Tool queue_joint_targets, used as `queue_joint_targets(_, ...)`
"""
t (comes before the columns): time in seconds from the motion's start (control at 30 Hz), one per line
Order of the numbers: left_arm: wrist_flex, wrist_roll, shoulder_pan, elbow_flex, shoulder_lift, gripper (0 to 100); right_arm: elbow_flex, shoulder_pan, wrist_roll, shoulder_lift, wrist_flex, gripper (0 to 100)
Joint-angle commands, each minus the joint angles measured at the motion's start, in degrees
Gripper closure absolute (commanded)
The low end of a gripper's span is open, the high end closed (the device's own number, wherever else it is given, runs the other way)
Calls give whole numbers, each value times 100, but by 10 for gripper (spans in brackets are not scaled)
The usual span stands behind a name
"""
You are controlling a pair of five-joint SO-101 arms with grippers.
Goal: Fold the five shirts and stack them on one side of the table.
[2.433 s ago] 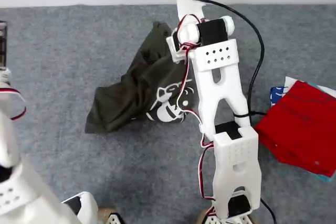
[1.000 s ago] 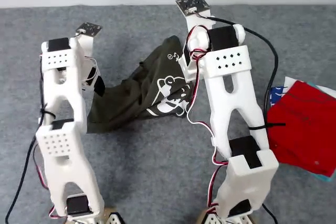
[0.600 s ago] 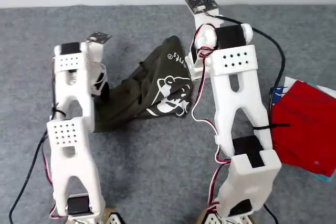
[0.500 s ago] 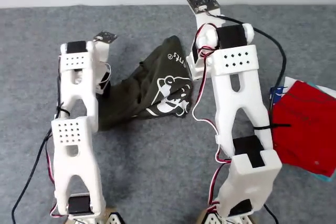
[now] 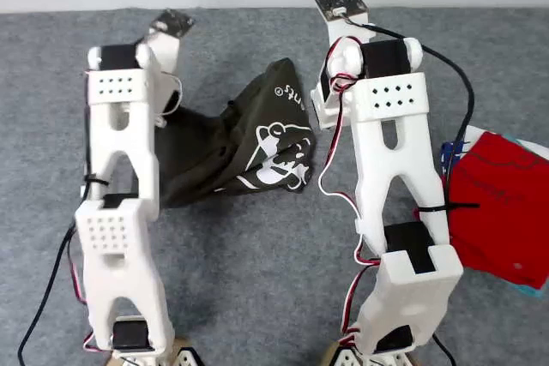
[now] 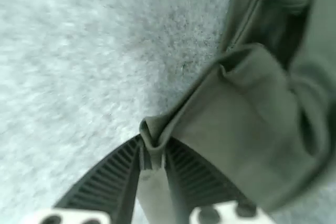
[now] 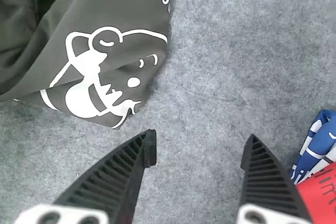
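From above, we see a dark shirt [image 5: 244,147] with a white print lying rumpled on the grey bench [image 5: 257,297], between the two arms. The left arm [image 5: 120,177] ends at the shirt's left edge. The right arm [image 5: 390,160] stands just beside its printed right side. Well apart, at the bench's right edge, a folded red shirt [image 5: 502,212] lies on top of a blue cloth [image 5: 449,156], whose corner peeks out from under it.

At the left wrist, we find the left tool [image 6: 152,156] clamped on a fold of the dark shirt's edge. The cloth is pinched between the ribbed fingers and bunches just past their tips. The rest of the shirt runs off across the bench in creases.

At the right wrist, the right tool [image 7: 199,148] has its fingers spread apart and holds nothing, over bare bench. The printed part of the dark shirt lies just beside one finger. A corner of the blue cloth and a sliver of the red shirt show near the other finger.
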Motion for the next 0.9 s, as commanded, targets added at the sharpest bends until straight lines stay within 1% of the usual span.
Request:
queue_joint_targets(0.0,149,35,18,620,-1644,987,-26,154,35,-374,233,732)
queue_joint_targets(0.27,141,-9,-255,2949,-4308,987,-26,198,35,-374,233,732)
queue_joint_targets(0.43,123,-44,-888,4462,-5600,987,-26,163,35,-374,233,732)
queue_joint_targets(0.6,62,-396,-1389,5727,-6558,987,-26,154,35,-374,233,732)
queue_joint_targets(0.77,44,-413,-1354,6642,-7481,987,-53,75,-44,-374,224,732)
queue_joint_targets(0.87,62,-413,-1187,7116,-8158,987,-132,-189,-571,-356,189,733)
